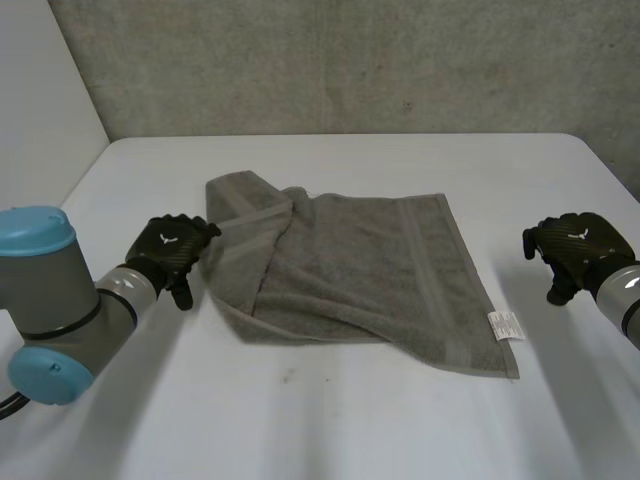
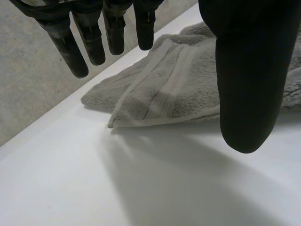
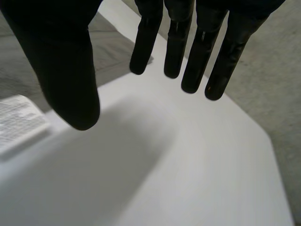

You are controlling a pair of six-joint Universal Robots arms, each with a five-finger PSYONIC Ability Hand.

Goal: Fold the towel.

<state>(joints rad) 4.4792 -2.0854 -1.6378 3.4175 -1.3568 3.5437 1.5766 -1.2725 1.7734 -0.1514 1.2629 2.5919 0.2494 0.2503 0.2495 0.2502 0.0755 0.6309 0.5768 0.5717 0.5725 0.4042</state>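
Note:
A grey towel [image 1: 350, 260] lies on the white table [image 1: 330, 420], its left part folded over towards the middle and rumpled. A white label [image 1: 504, 326] sticks out at its near right corner. My left hand [image 1: 172, 247] hovers just beside the towel's left edge. In the left wrist view this hand [image 2: 249, 70] is open with straight fingers, and the folded towel corner [image 2: 164, 94] lies beyond its fingertips, untouched. My right hand [image 1: 577, 245] is off to the right of the towel, apart from it. In the right wrist view it [image 3: 61, 61] is open and empty, with the label [image 3: 16, 120] beside its thumb.
A grey wall rises behind the table's far edge [image 1: 350, 136]. Bare tabletop stretches in front of the towel and to its right, under my right hand.

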